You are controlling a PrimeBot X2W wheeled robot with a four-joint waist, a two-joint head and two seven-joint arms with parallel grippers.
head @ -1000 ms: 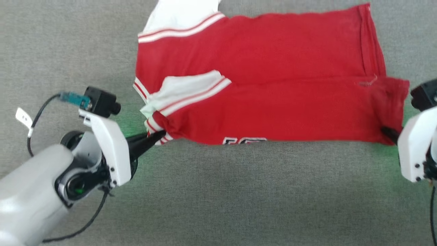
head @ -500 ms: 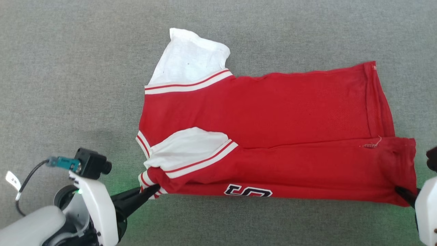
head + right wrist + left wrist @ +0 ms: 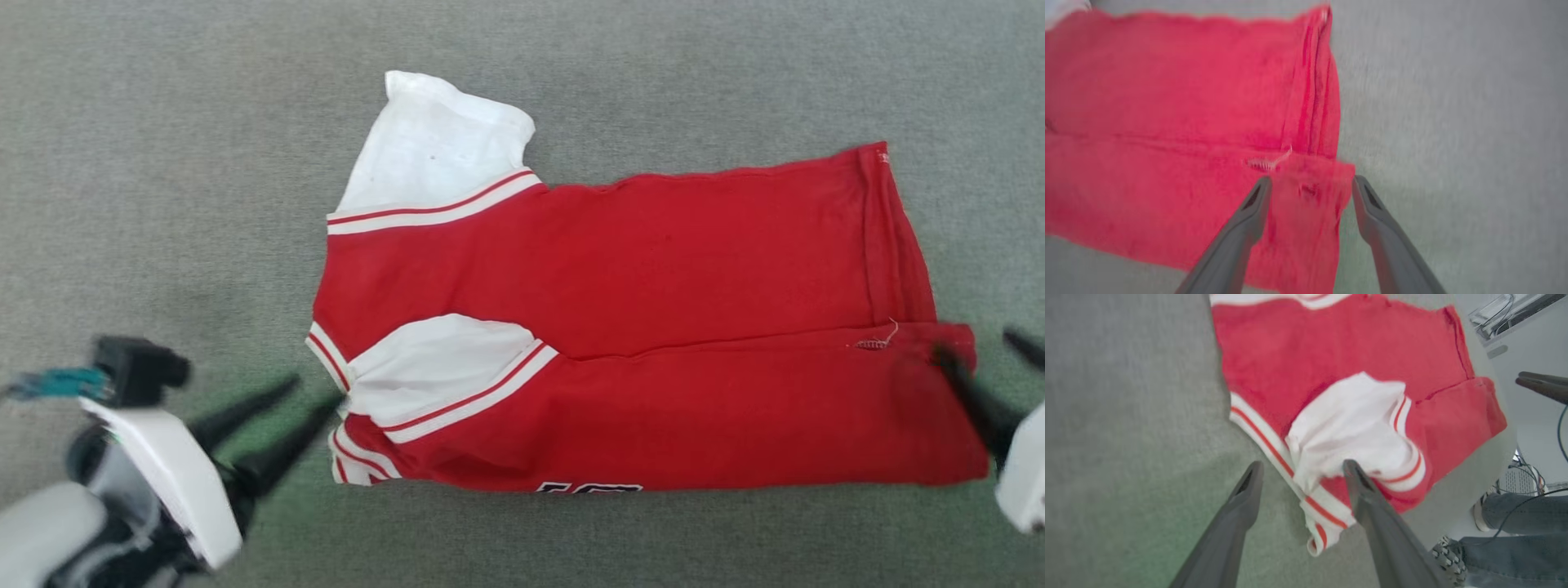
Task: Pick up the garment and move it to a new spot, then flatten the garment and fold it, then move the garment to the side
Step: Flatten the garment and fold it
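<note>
The garment (image 3: 637, 327), a red jersey with white panels and striped trim, lies folded lengthwise on the grey surface, with a strip of lettering (image 3: 588, 487) peeking out at its near edge. My left gripper (image 3: 314, 392) is open at the garment's near left corner, holding nothing. In the left wrist view the left gripper (image 3: 1302, 465) straddles the striped trim of the garment (image 3: 1331, 355). My right gripper (image 3: 976, 343) is open at the near right corner. In the right wrist view the right gripper (image 3: 1310, 179) has the hem corner of the garment (image 3: 1167, 102) loose between its fingers.
The grey felt surface (image 3: 163, 163) spreads on all sides of the jersey. In the left wrist view its rounded edge (image 3: 1506, 449) shows, with a person's jeans and shoe (image 3: 1515, 535) beyond it and white equipment with cables (image 3: 1515, 318) behind.
Both grippers were shut on the garment's near corners; now both stand open and the corners lie loose on the surface. The head camera's view shifted between the earlier frames.
</note>
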